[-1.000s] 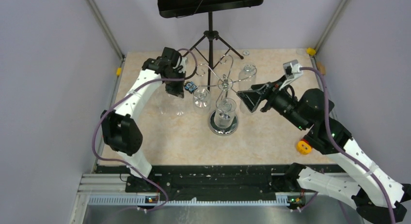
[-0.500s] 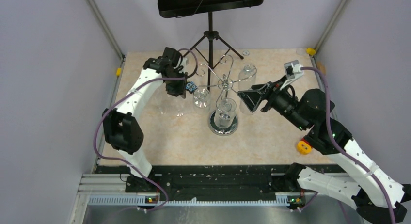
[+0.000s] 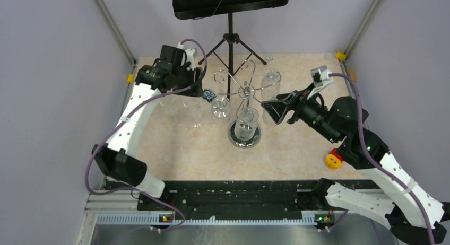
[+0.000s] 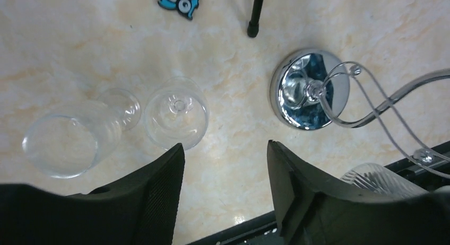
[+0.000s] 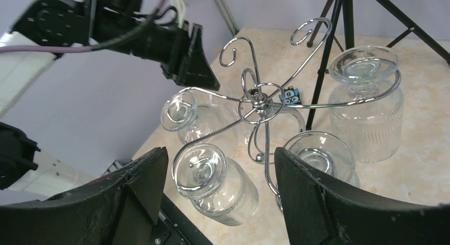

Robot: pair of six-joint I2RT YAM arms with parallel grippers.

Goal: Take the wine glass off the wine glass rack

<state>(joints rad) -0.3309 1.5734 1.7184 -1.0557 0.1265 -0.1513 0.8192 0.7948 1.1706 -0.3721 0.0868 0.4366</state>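
Observation:
The chrome wine glass rack (image 3: 245,90) stands mid-table on its round mirror base (image 4: 309,89). Several clear wine glasses hang upside down from its hooks, among them one on the near side (image 5: 215,184) and one at the far right (image 5: 366,110). Two more wine glasses (image 4: 178,117) (image 4: 63,144) stand on the table left of the rack. My left gripper (image 4: 224,149) hangs open above the table beside those two, holding nothing. On the rack's right my right gripper (image 5: 218,157) is open, facing the near hanging glass without touching it.
A black tripod music stand (image 3: 229,38) rises behind the rack, one foot (image 4: 253,28) close to the base. A blue owl sticker (image 3: 208,95) lies on the table. An orange part (image 3: 332,160) sits near the right arm. Grey walls close in both sides.
My left gripper has opened, leaving a glass standing on the table, then risen and drawn back to the left. The right arm has barely moved.

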